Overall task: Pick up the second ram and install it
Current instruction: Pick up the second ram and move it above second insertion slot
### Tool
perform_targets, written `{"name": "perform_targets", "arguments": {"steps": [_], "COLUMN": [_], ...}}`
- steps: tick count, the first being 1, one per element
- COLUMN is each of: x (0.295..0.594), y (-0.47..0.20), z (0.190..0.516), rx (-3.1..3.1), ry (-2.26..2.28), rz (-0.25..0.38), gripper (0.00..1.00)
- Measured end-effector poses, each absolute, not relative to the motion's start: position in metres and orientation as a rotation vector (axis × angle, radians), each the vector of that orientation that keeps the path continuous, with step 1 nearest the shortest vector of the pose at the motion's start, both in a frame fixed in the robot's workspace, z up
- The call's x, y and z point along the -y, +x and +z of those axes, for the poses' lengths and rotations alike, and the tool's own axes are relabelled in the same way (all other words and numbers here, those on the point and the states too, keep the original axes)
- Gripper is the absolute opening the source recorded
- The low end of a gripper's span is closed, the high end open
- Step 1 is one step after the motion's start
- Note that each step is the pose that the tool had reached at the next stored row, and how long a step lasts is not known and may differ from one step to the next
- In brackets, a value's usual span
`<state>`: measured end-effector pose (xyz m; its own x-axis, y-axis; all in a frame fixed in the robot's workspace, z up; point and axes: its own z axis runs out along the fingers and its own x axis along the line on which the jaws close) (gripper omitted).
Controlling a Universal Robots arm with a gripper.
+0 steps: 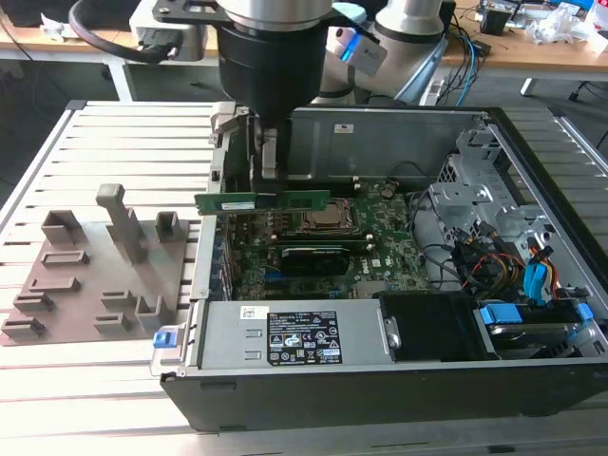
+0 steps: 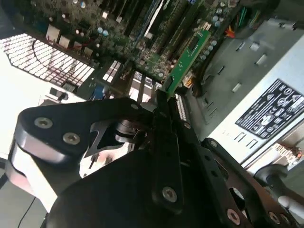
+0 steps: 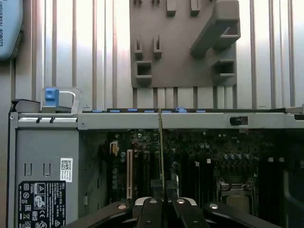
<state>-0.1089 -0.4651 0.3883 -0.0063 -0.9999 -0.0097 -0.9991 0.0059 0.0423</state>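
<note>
So the open PC case (image 1: 380, 142) sits on the counter (image 1: 114, 389), with the fixture plate (image 1: 85, 285) on the same counter just off the case's side, on the exterior view's left. Inside the case, the motherboard (image 1: 380, 256) lies flat on the floor. The power supply (image 1: 294, 337) runs along the near wall and the drive cage (image 1: 475, 190) is at the exterior view's right end. The gripper (image 1: 268, 185) hangs above the board's left part with the second ram (image 1: 237, 201) pinched between its fingers, edge down, close to the CPU socket (image 1: 326, 220).

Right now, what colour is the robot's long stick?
The long flat circuit-board stick is green; exterior view shows best.
</note>
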Motion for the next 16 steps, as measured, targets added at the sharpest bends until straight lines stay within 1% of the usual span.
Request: {"name": "perform_targets", "arguments": {"steps": [16], "x": [0.463], "y": [-0.017], "z": [0.388], "rx": [2.204], "ry": [2.190], "rz": [-0.039], "gripper": [0.14]}}
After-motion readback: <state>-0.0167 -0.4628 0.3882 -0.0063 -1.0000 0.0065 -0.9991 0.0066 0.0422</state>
